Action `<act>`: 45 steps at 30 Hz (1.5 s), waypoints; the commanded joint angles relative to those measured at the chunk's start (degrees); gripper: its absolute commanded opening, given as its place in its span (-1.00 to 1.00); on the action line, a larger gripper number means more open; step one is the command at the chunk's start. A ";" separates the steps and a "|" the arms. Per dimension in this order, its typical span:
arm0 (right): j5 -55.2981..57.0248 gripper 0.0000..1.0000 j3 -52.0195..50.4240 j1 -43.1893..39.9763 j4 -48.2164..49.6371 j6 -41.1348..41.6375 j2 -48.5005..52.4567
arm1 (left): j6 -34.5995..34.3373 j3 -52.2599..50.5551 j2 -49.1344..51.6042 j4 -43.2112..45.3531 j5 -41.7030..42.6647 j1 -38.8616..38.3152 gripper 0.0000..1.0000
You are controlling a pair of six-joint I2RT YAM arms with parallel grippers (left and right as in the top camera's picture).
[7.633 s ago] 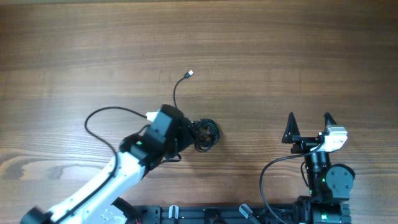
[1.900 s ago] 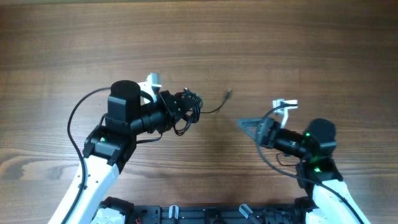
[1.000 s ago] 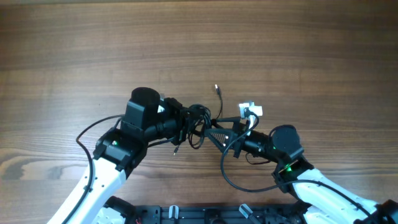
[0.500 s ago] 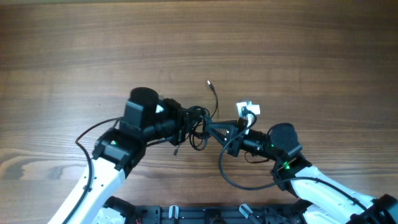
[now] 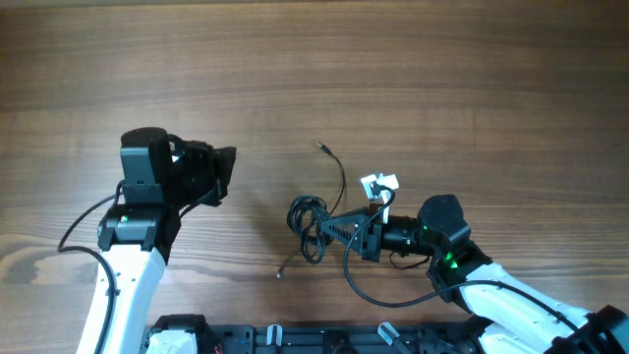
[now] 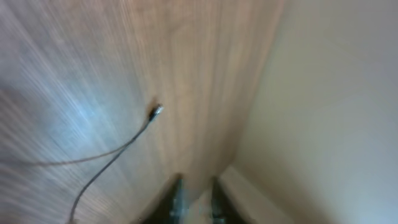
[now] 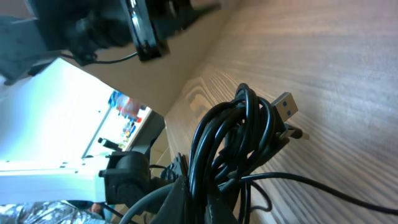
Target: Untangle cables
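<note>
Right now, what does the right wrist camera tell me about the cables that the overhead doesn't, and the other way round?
Right wrist only: up close, a silver USB plug sticks out of the coil's side, and single strands can be told apart where the right jaws pinch them.

Overhead only: one loose lead arcs away to a small plug end, and a thin tail trails toward the near edge.

Both: the cable knot is pinched in the right jaws, with the wooden table beneath.
</note>
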 commanded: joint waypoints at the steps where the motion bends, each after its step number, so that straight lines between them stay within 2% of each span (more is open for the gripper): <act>1: -1.70 -0.91 0.22 0.17 3.02 -3.08 0.15 | 29.11 0.61 -0.35 -0.24 11.39 0.20 0.25; 4: -6.62 -0.91 0.22 0.07 4.57 -6.08 0.15 | 47.43 0.61 -0.35 -1.20 20.31 0.20 0.43; 6: -10.29 -0.91 0.22 -0.07 5.84 -7.65 0.15 | 54.34 0.61 -0.35 -2.19 24.61 0.20 0.57; 8: -14.43 -0.91 0.24 -0.26 7.69 -9.29 0.15 | 57.83 0.61 -0.35 -3.13 25.64 0.20 0.68; 13: -21.66 -0.91 0.24 -1.18 14.73 -10.21 0.15 | 58.75 0.61 0.24 -4.20 25.66 0.20 0.63; 24: -21.51 -0.91 0.24 -1.18 18.95 -10.19 0.15 | 58.73 0.61 5.42 -6.95 34.93 -0.24 0.61; 27: -20.48 -0.91 0.24 -1.18 19.80 -10.16 0.15 | 57.33 0.61 7.78 -7.21 37.40 -2.08 0.69; 30: -18.64 -0.91 0.24 -1.18 19.78 -10.19 0.15 | 54.93 0.61 10.19 -8.61 38.05 -4.76 0.69; 35: -18.27 -0.92 0.24 -1.18 19.76 -10.19 0.15 | 54.80 0.61 14.25 -11.26 38.05 -10.64 0.70; 36: -18.27 -0.91 0.24 -1.18 19.76 -10.19 0.15 | 54.80 0.61 14.64 -11.30 38.05 -11.43 0.68; 38: -18.25 -0.91 0.24 -1.18 19.76 -10.19 0.15 | 54.82 0.61 15.54 -11.13 38.03 -13.18 0.45; 42: -18.03 -0.91 0.24 -1.18 19.74 -9.90 0.15 | 54.82 0.61 16.55 -11.15 38.05 -15.13 -0.23; 43: -18.03 -0.91 0.24 -1.18 19.74 -9.79 0.15 | 54.82 0.61 16.59 -11.15 38.05 -15.43 -0.28; 45: -17.66 -0.91 0.24 -1.18 19.71 -9.79 0.15 | 54.84 0.61 16.59 -11.15 38.03 -16.02 -0.50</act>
